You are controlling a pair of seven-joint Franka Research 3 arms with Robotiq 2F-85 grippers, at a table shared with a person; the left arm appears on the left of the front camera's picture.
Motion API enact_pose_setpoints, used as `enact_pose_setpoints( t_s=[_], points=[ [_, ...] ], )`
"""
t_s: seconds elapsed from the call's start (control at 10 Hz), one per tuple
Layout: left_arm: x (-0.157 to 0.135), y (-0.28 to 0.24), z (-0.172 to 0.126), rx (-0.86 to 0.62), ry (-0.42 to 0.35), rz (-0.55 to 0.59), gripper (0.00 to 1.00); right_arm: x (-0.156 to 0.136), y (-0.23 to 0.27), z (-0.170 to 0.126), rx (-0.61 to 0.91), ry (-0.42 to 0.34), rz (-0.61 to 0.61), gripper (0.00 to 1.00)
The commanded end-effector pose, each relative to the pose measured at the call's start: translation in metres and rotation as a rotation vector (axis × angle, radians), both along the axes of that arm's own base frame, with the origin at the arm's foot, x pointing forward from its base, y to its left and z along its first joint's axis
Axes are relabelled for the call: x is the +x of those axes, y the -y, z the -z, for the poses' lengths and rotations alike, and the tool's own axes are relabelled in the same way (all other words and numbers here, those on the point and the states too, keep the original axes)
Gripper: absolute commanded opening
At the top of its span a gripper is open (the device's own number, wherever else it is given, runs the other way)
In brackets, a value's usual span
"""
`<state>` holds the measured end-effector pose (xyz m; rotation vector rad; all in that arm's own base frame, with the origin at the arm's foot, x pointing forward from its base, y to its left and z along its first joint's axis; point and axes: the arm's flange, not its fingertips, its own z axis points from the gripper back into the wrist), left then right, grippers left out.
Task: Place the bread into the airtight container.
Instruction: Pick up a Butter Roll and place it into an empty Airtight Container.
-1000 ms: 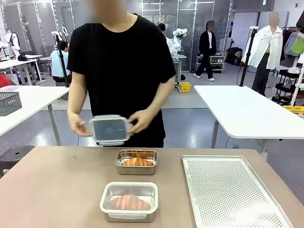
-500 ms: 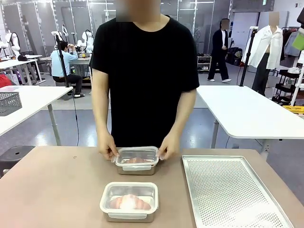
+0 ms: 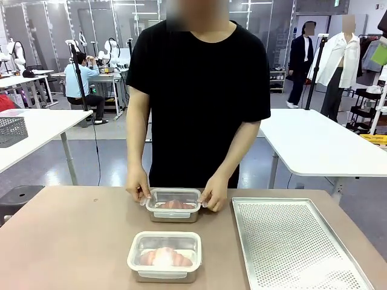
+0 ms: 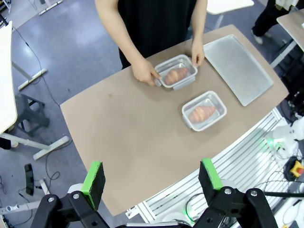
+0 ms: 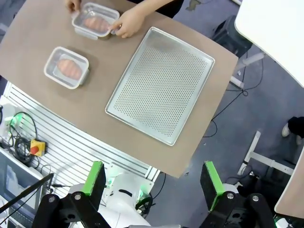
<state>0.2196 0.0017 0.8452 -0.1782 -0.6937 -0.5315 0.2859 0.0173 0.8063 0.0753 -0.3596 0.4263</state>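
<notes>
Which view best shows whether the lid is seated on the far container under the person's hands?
The front view: the far container sits close, with a hand at each end pressing its clear lid over the bread. The left wrist view shows it from high above, small but unobstructed. The right wrist view has it small, at the picture's top.

Two metal airtight containers sit upright on my counter, each with a clear lid on and one golden-brown bread piece inside. The far container (image 3: 173,205) has the person's hands at both its ends. The near container (image 3: 164,256) sits apart, untouched.
</notes>
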Motion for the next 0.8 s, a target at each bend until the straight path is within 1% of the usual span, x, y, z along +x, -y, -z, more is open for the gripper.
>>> enact_pose_setpoints(
  t_s=[0.0,0.7],
  points=[
    [-0.0004,0.0004,-0.0018,0.004,0.0,0.01,1.0,-0.0001,0.0026,-0.0009,-0.006,0.006,-0.007,1.0],
    [-0.0004,0.0004,-0.0018,0.004,0.0,0.01,1.0,-0.0001,0.0026,-0.0009,-0.006,0.006,-0.007,1.0]
  ],
)
